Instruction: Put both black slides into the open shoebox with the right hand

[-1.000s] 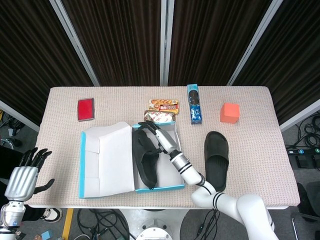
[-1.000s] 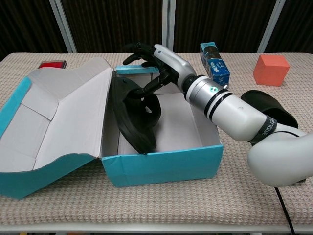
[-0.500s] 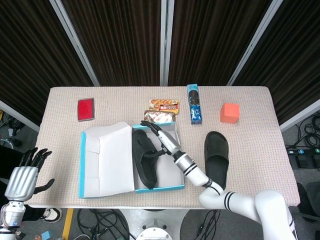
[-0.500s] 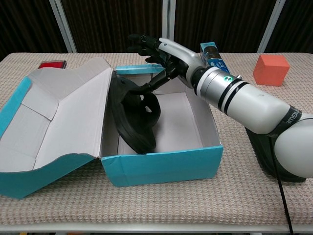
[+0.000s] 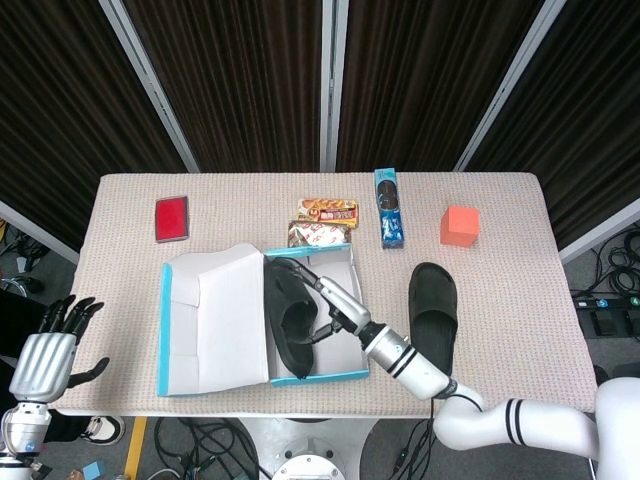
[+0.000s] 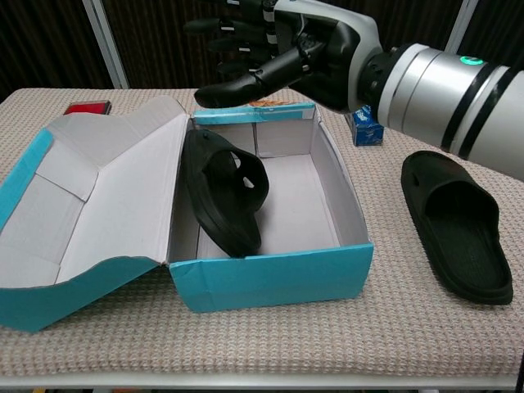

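Head view, right robot hand: hangs above the open shoebox, fingers spread, holding nothing.
Head view, first slide: below the right robot hand, inside the box, tipped on its edge against the wall by the lid.
Head view, second slide: flat on the tabletop, to the right of the robot hand and apart from the box.
Head view, left robot hand: well to the left, off the tabletop edge, fingers apart and empty.
Chest view, right robot hand: raised over the back of the shoebox, fingers splayed, nothing in them.
Chest view, first slide: beneath the robot hand, leaning on its side and taking up the left part of the box floor.
Chest view, second slide: lower right of the robot hand, sole down on the tabletop.
Risk, box room: the tilted slide may topple or crowd the floor, so the second could catch on it or on the rim.
Risk, sweep: the forearm crossing low toward the second slide could nudge the near wall and shift the light box.
Risk, grasp: the soft strap may slip from a shallow pinch.
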`<state>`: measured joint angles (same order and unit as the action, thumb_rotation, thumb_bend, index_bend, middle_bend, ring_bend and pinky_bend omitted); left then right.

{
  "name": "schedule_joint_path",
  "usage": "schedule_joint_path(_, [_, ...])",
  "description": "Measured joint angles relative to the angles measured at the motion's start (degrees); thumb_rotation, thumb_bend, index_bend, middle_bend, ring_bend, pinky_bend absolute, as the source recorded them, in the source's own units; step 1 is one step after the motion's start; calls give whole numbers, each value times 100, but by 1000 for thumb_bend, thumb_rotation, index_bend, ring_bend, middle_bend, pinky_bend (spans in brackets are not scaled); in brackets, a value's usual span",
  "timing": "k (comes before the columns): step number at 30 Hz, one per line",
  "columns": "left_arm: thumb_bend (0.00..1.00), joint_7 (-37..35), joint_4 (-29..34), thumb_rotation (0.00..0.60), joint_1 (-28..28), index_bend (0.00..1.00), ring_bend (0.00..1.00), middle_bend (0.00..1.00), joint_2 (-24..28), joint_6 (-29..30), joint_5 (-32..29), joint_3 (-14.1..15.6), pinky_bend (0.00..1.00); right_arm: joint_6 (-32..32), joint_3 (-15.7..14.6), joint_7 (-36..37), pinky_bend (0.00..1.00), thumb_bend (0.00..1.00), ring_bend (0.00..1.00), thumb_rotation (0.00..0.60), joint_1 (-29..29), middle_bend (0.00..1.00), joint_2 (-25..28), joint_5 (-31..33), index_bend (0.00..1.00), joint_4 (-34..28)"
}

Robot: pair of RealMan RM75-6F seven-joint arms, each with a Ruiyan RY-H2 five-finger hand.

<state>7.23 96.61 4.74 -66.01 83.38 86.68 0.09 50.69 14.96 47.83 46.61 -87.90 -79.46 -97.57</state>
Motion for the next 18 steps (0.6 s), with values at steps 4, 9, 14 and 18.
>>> schedule_joint_path(4, [194, 0, 0, 600, 0, 141, 36, 117, 0, 0, 0, 0, 78, -429, -56, 486, 97, 0, 0, 600, -7, 69, 248, 57, 0, -243])
schedule_joint_path(9, [196, 0, 0, 600, 0, 141, 35, 117, 0, 0, 0, 0, 78, -888, -147, 881, 99, 0, 0, 600, 93, 51, 296, 64, 0, -233])
schedule_joint_path(14, [195, 0, 0, 600, 0, 142, 35, 117, 0, 0, 0, 0, 78, -1177, -162, 1035, 99, 0, 0, 600, 255, 48, 249, 59, 0, -109])
schedule_joint_path(18, [195, 0, 0, 600, 0, 141, 36, 117, 0, 0, 0, 0, 78, -1291, -179, 933, 100, 0, 0, 600, 314, 48, 201, 130, 0, -24])
